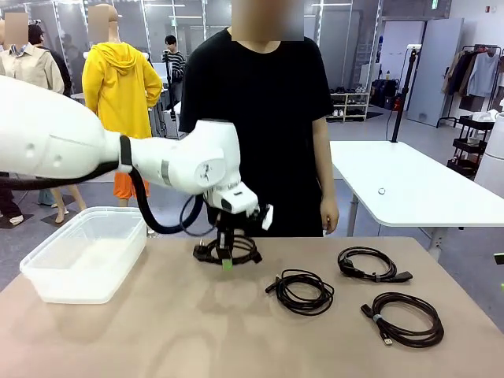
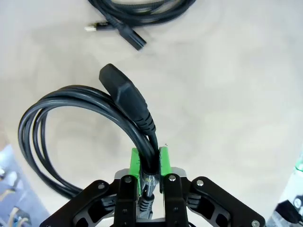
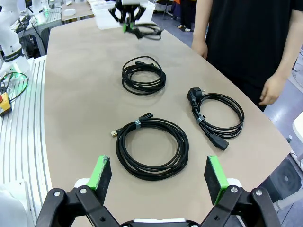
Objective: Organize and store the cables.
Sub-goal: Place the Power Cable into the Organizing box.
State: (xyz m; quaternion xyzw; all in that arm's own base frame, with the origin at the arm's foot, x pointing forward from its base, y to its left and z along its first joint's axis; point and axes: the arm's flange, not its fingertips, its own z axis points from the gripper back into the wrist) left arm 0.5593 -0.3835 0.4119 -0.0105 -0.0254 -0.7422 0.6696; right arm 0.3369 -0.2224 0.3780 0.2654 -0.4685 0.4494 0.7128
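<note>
Three coiled black cables lie on the tan table [image 1: 157, 331], and a fourth is held above it. My left gripper [image 1: 227, 257] points down at the table's far middle and is shut on one cable [image 1: 247, 255]. In the left wrist view its green pads [image 2: 136, 164] pinch the cord strands just behind the thick plug [image 2: 124, 91]. This coil is lifted off the table. The other cables are a middle coil [image 1: 302, 291], a far right coil [image 1: 368, 264] and a near right coil [image 1: 406, 318]. My right gripper [image 3: 156, 176] hangs open short of the near right coil [image 3: 151, 149].
A clear plastic bin [image 1: 47, 272] stands at the table's left, holding nothing I can see. A person in a black shirt stands at the far edge with hands [image 1: 331, 214] hanging down. Bare tabletop lies between the bin and the cables.
</note>
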